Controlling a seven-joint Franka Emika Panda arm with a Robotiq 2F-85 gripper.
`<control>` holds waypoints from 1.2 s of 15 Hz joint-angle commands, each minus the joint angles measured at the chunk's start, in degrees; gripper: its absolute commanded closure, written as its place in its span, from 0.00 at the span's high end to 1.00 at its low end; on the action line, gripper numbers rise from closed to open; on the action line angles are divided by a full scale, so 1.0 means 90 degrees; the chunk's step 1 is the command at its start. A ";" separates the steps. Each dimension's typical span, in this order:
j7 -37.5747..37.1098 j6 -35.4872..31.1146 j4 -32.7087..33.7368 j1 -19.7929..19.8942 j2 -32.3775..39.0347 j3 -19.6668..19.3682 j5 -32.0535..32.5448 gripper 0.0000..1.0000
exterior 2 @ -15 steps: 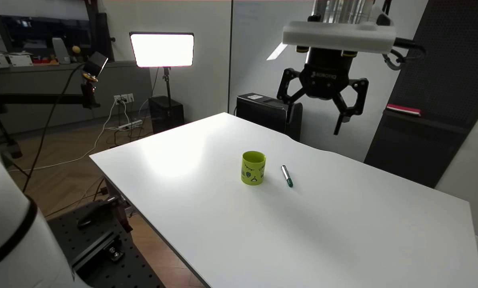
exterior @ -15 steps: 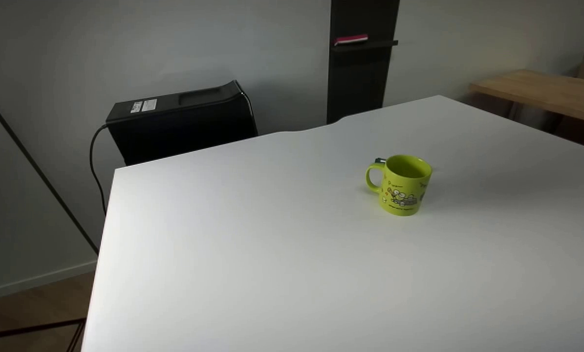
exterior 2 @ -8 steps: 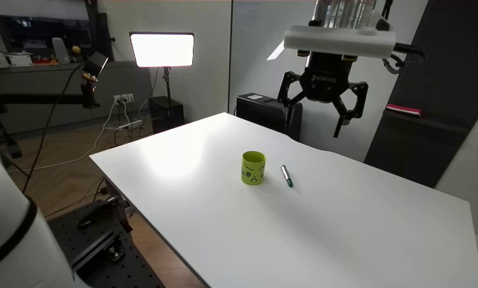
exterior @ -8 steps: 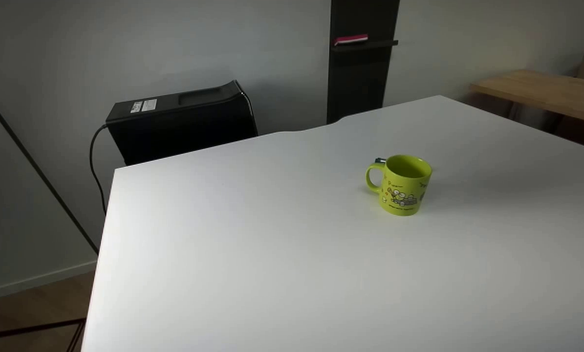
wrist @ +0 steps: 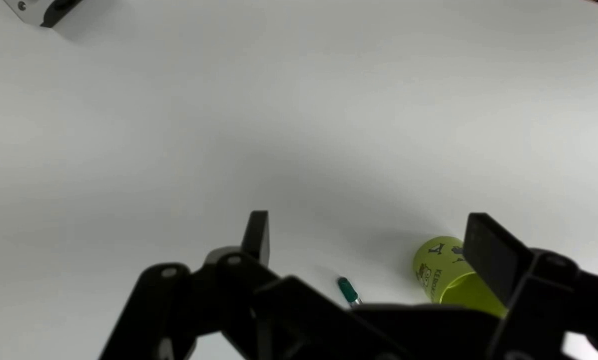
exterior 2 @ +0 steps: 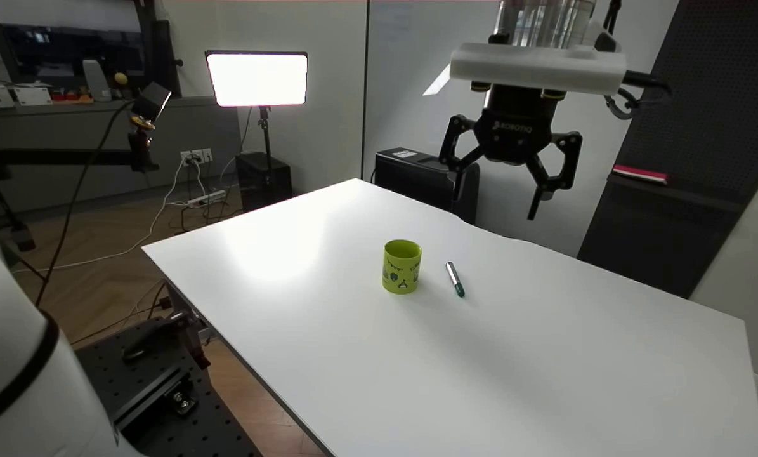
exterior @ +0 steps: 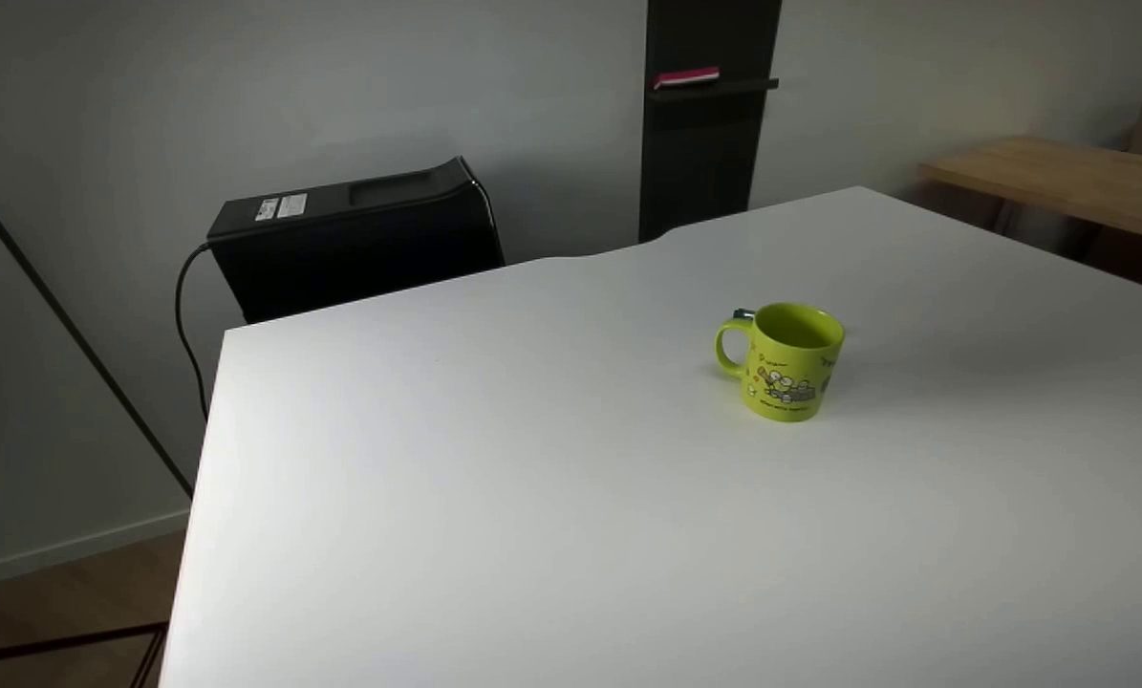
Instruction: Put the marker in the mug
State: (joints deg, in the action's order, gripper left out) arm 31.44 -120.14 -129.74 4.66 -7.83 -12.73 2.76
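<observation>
During the last second, your black, two-fingered Robotiq gripper [exterior 2: 495, 208] descends slightly. The slim, silver-and-green, plastic-looking marker [exterior 2: 455, 279] and the lime-green, cylindrical, ceramic-looking mug [exterior 2: 402, 268] stay in place on the smooth white table [exterior 2: 575, 355]. Treat this as the start of the approach: the marker is not yet grasped, so both the pick and the placement appear to lie ahead.

Gripper state: the black fingers [wrist: 256, 239] stand wide apart and hold nothing. The gripper hangs well above the table.

Marker position: in an exterior view, the marker lies flat, just right of the mug and not touching it. It sits lower than the gripper there, toward the left of the finger gap. In an exterior view, one end shows on the far side of the mug, by the green loop handle [exterior: 721, 349]. In the wrist view, the green end appears between the fingers; the gripper covers the remainder.

Expect to align over the marker and descend further before gripping.
</observation>
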 commanded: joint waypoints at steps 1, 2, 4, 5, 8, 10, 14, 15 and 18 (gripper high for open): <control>0.0168 -0.0057 0.0095 0.0068 0.0351 0.0103 -0.0041 1.00; 0.0190 -0.0101 0.0128 0.0073 0.0492 0.0119 -0.0054 1.00; 0.0288 -0.0207 0.0210 0.0092 0.0811 0.0150 -0.0138 1.00; 0.0317 -0.0268 0.0242 0.0109 0.0958 0.0172 -0.0156 1.00; 0.0432 -0.0495 0.0387 0.0169 0.1445 0.0272 -0.0237 1.00; 0.0406 -0.0679 0.0562 0.0215 0.1807 0.0364 -0.0297 1.00; 0.0327 -0.0941 0.1059 0.0334 0.2558 0.0610 -0.0489 1.00; 0.0317 -0.0991 0.1175 0.0367 0.2714 0.0674 -0.0495 1.00; 0.0196 -0.1192 0.1634 0.0419 0.3251 0.0862 -0.0455 1.00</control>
State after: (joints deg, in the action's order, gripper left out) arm 34.33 -130.39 -120.78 7.19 16.33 -6.95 -1.03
